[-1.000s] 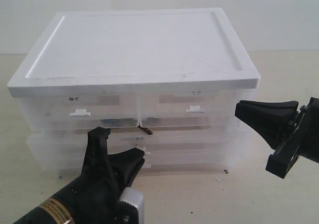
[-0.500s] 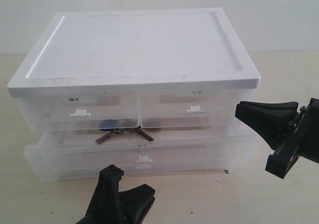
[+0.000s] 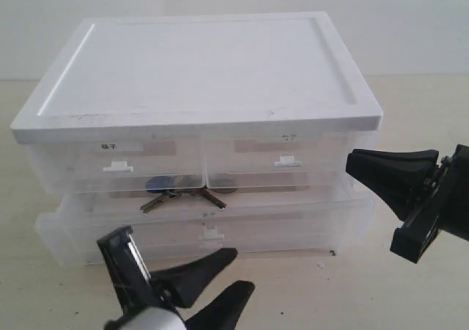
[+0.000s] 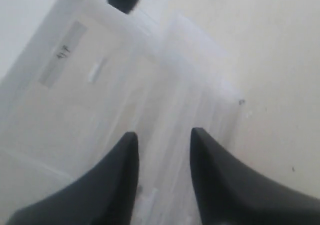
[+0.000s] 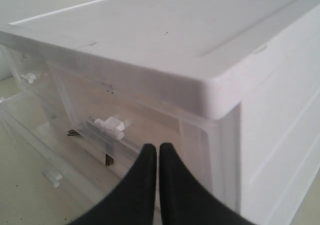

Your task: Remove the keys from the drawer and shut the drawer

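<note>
The keys lie in the pulled-out bottom drawer, with the blue fob and a dull disc just under the top drawers. The drawer's white tab handle faces front. My left gripper hovers low in front of the drawer, open and empty, apart from the handle. In the left wrist view the left gripper has its two fingers spread over the blurred drawer. My right gripper hangs at the cabinet's right front corner, shut on nothing. Its fingertips touch in the right wrist view, where the right gripper points at that corner.
The cabinet has a white lid and two half-width top drawers, both pushed in. It stands on a pale table before a white wall. A small dark speck lies by the cabinet's front right foot.
The bottom drawer has slid out, baring the keys. My left gripper has let go of the handle, drawn back toward the front and turned rightward. The right arm has not moved.
</note>
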